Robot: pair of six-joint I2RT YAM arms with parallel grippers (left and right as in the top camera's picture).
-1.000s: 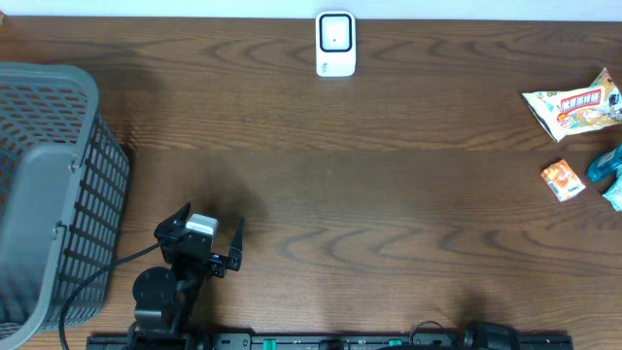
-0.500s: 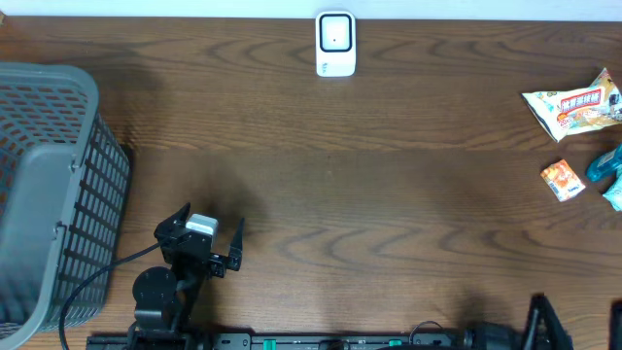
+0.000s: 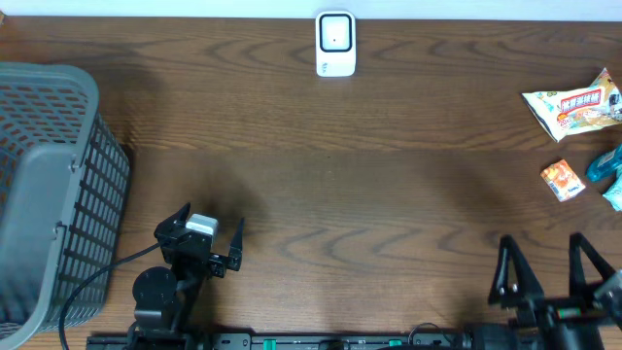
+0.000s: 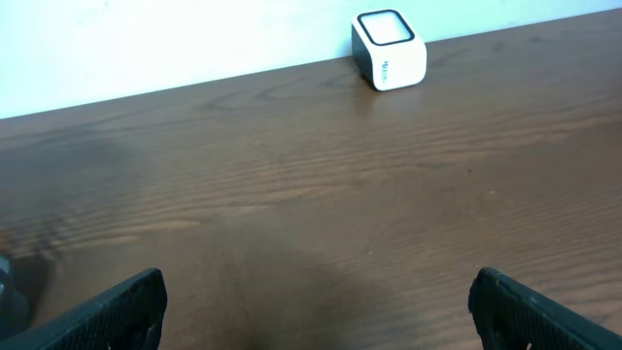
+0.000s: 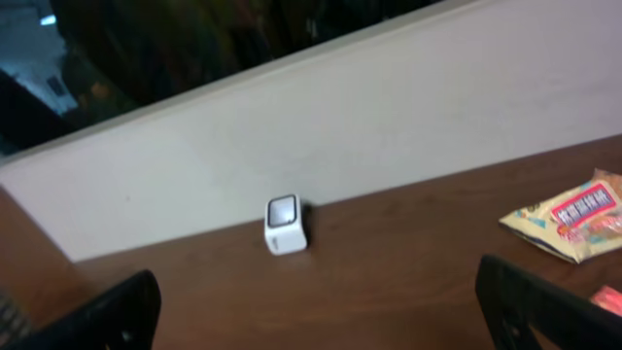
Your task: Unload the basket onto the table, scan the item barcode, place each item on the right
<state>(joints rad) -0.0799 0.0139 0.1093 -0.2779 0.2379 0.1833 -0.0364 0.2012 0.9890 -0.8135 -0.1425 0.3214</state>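
Jaws on both arms stand wide apart, nothing between them. We note the left gripper (image 3: 214, 216) low near the table's front edge, its fingers over bare wood, touching no object; its own wrist view shows the two dark fingertips (image 4: 131, 306) spread to the frame's corners. We see the right gripper (image 3: 541, 243) at the front right, equally spread and holding nothing. A grey plastic mesh basket (image 3: 58, 78) sits at the left end of the dark brown wooden table (image 3: 389, 194); through its open top we see only its grey bottom panel. A white boxy barcode scanner with a dark window (image 3: 335, 44) stands at the far edge, centre, well apart from both grippers. The items lie at the far right: a yellow-white snack packet with a red label (image 3: 573, 107), a small orange packet (image 3: 563, 180) nearer the front, and a teal wrapper (image 3: 607, 170) cut off by the frame edge, just beside the orange one. The right wrist view takes in scanner (image 5: 284, 226) and snack packet (image 5: 569, 219).
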